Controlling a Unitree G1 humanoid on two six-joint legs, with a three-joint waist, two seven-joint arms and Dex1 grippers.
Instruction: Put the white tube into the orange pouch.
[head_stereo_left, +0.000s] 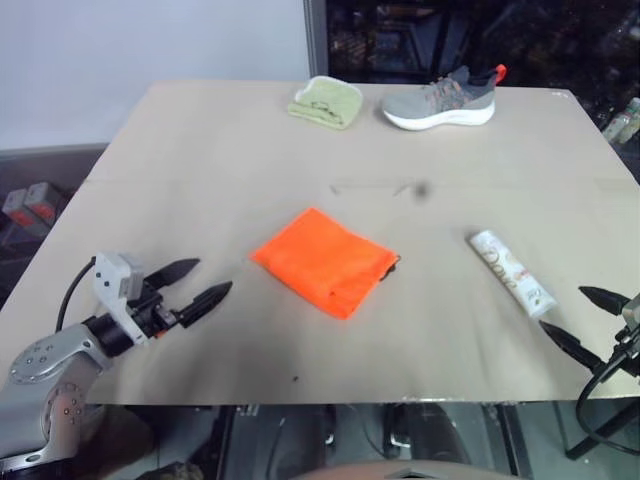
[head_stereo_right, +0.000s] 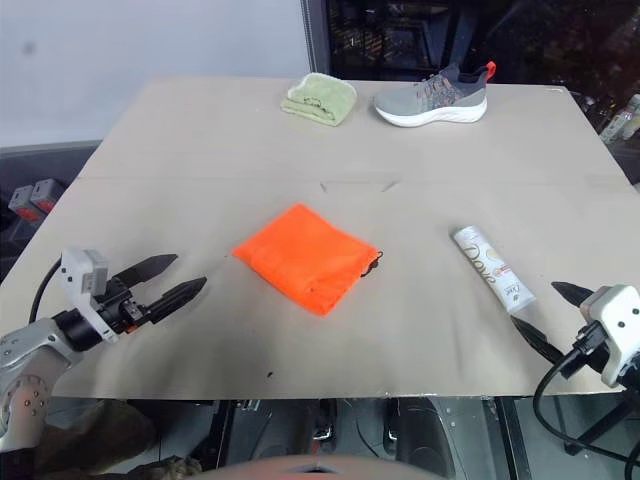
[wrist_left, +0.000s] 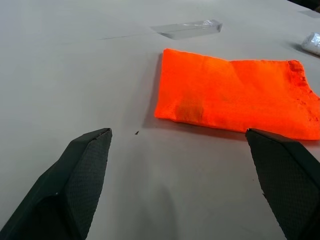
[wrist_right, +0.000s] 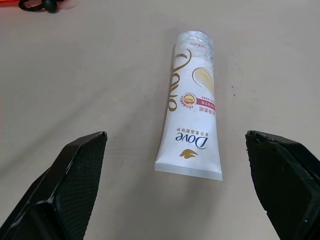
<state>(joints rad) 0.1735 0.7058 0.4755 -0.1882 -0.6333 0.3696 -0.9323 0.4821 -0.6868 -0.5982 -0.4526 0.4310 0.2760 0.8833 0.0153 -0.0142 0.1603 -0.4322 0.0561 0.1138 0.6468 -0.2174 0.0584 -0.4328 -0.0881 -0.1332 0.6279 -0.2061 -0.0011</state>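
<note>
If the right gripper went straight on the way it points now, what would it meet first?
Most likely the white tube: it lies flat on the table just ahead of the open right gripper, flattened end nearest, roughly centred between the fingers. Depth is hard to judge.

The whole tabletop (head_stereo_left: 200, 150) is overlooked from above by both eye views; the orange pouch (wrist_left: 230, 95) and the white tube (wrist_right: 192, 105) are viewed closely by the wrist cameras.

We see a tan surface (head_stereo_left: 200, 150) carrying an orange pouch (head_stereo_left: 325, 260) at its middle, a white tube (head_stereo_left: 512, 272) well to its right, and a green cloth (head_stereo_left: 326, 101) beside a grey shoe (head_stereo_left: 440, 100) along the far edge.
</note>
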